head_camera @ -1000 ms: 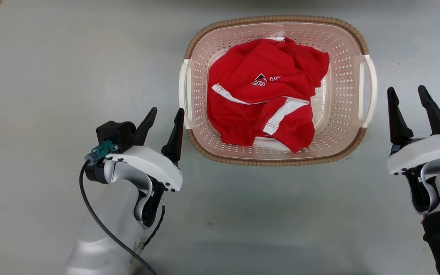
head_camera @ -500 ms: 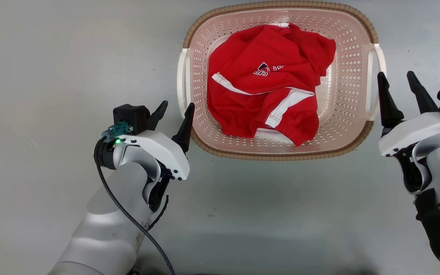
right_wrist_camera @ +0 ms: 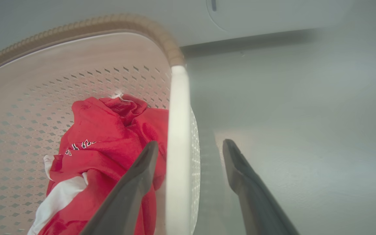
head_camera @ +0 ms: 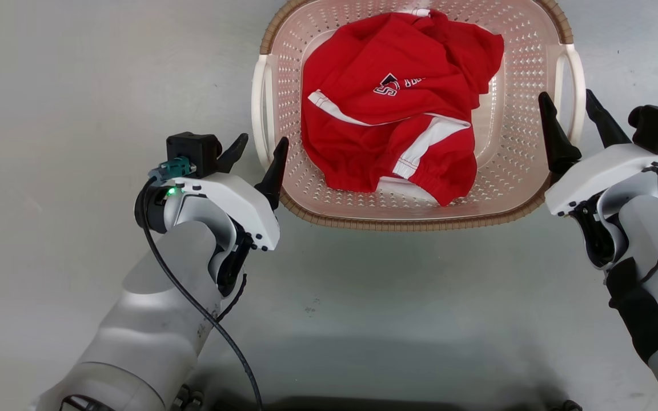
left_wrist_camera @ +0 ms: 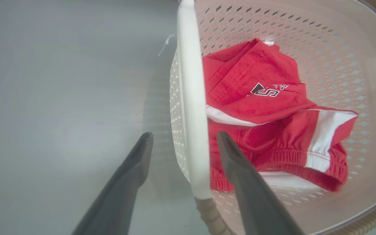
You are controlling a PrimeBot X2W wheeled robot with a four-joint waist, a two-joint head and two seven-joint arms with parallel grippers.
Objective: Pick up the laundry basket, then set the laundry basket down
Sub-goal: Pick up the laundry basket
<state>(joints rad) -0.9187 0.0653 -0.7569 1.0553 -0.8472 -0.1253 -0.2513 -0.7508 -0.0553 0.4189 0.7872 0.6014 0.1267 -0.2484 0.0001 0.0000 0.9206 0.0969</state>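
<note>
While the laundry basket (head_camera: 420, 224) sits on the grey floor (head_camera: 77, 85) straight ahead of the robot, the 2 arms flank it, 1 at each short end. Its far rim is cut off by the top edge of the head view. A crumpled red garment (head_camera: 397, 114) with white stripes and a small dark logo lies inside, covering most of the bottom.

The left gripper (head_camera: 264, 140) stands wide at the basket's near left corner. In the left wrist view, the white left handle (head_camera: 259, 114) runs up between its 2 dark fingers, 1 finger outside the basket and the other over the inside. A gap shows on both sides of the bar, so nothing is clamped.

The right gripper (head_camera: 566, 94) is likewise spread wide and astride the white right handle (head_camera: 577, 85). In the right wrist view, the inner finger hangs over the red cloth just beside the bar and the outer finger hangs over bare floor, well off the bar. Neither claw holds anything.
</note>
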